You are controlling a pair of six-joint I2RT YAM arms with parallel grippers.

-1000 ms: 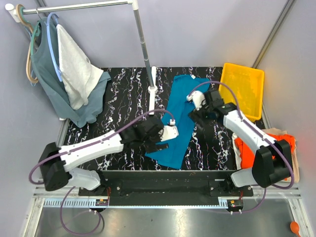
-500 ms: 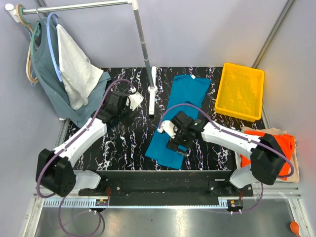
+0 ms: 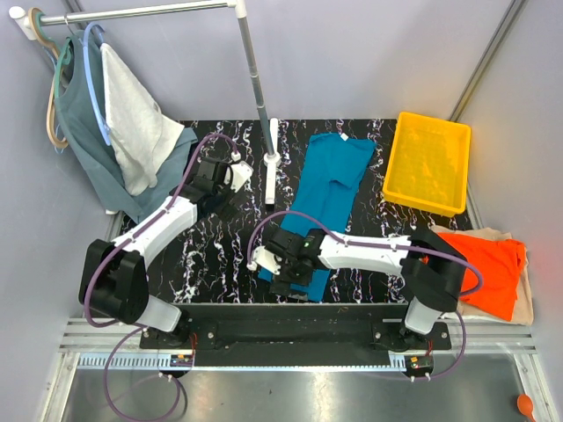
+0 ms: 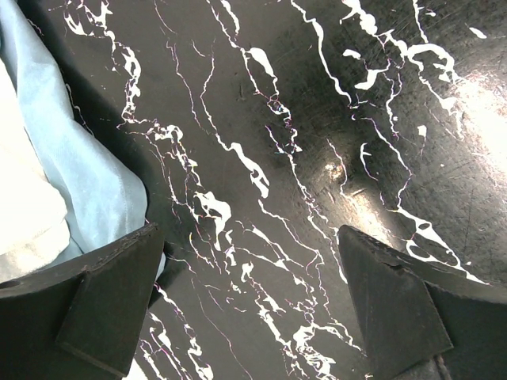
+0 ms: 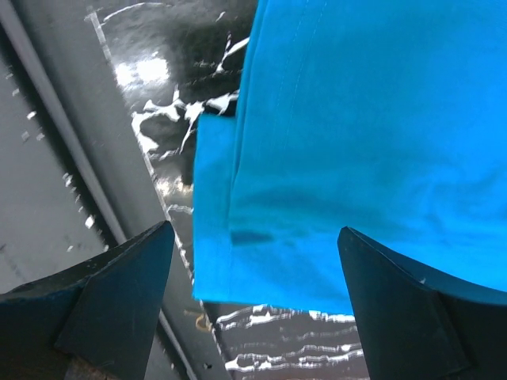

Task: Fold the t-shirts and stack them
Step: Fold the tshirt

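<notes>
A black, white-veined desk [image 3: 220, 251] carries a yellow bin [image 3: 433, 120] at its far right corner. A metal rack pole [image 3: 253, 79] stands at the back; a grey-green top [image 3: 86, 145] and a white cloth [image 3: 132, 119] hang from its bar on the left

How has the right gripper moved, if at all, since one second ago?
Yes. In the top view the right gripper went down-left, away from the yellow bin, and hangs open over the hem of the teal t-shirt.
</notes>
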